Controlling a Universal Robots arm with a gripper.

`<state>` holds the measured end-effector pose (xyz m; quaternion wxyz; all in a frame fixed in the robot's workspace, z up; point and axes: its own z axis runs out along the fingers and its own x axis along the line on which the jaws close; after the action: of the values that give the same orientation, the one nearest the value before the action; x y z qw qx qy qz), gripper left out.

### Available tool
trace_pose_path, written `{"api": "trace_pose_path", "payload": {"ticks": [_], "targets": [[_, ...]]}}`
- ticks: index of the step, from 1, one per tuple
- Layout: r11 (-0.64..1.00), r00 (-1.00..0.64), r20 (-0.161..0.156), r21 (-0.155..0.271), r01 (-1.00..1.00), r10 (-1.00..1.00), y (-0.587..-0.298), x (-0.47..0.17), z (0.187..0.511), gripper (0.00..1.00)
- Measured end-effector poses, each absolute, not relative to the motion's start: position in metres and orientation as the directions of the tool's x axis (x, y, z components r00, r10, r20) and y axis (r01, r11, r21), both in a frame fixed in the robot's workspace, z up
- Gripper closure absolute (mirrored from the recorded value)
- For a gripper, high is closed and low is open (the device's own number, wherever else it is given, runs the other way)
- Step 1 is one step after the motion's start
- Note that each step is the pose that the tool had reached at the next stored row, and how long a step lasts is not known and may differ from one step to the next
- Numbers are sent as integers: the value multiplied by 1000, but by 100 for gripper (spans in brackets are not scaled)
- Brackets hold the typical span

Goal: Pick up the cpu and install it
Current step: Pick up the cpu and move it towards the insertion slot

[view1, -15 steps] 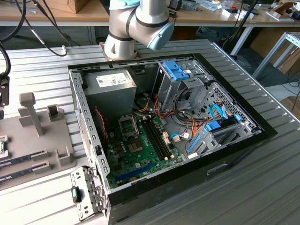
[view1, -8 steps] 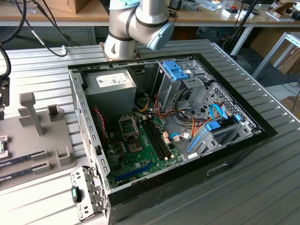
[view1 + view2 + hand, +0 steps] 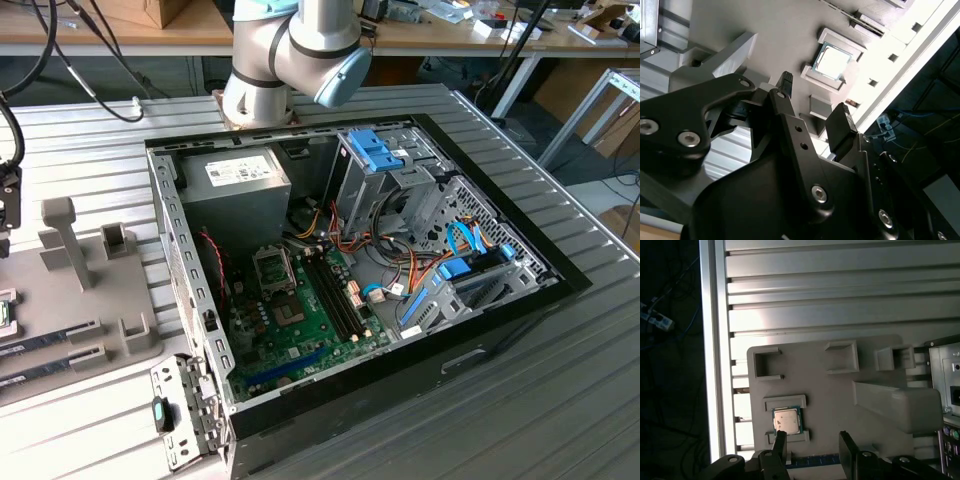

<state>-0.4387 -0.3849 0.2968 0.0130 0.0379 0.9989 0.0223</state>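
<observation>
The cpu [image 3: 786,420] is a small square chip with a silvery top and a thin green rim. It lies flat in a raised holder on the grey fixture plate [image 3: 840,400], and its pale top [image 3: 831,62] also shows in the second wrist view. My gripper [image 3: 812,444] hangs above the plate, open, with nothing between its black fingers. One fingertip [image 3: 780,439] shows at the cpu's near edge and the other fingertip [image 3: 846,440] stands well to the side. In the second wrist view the gripper [image 3: 814,100] sits short of the cpu, apart from it.
The open computer case [image 3: 360,400] fills the middle of the exterior view. Inside are a green motherboard [image 3: 300,330], its metal-framed socket [image 3: 272,268] and a grey power-supply box [image 3: 235,180]. The fixture plate [image 3: 110,300] with memory sticks [image 3: 50,342] lies on the slatted table at the exterior view's left.
</observation>
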Motion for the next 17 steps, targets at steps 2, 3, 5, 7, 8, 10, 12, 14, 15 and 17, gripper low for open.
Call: {"api": "trace_pose_path", "payload": {"ticks": [2, 3, 5, 7, 8, 10, 12, 14, 15, 17], "targets": [[996, -997, -24, 46, 75, 76, -385, -439, 296, 46], [996, -997, -24, 46, 75, 76, -385, -439, 296, 46], [996, -997, -24, 46, 75, 76, -385, -439, 295, 46], [996, -997, -24, 46, 75, 76, -385, -439, 295, 46], [996, -997, -24, 46, 75, 76, -385, -439, 294, 46], [996, -997, -24, 46, 75, 76, -385, -439, 294, 46], [996, -997, -24, 46, 75, 76, -385, -439, 293, 46], [996, -997, -24, 46, 75, 76, -385, -439, 293, 46], [996, -997, -24, 46, 75, 76, -385, -439, 292, 46], [996, -997, -24, 46, 75, 76, -385, -440, 292, 46]]}}
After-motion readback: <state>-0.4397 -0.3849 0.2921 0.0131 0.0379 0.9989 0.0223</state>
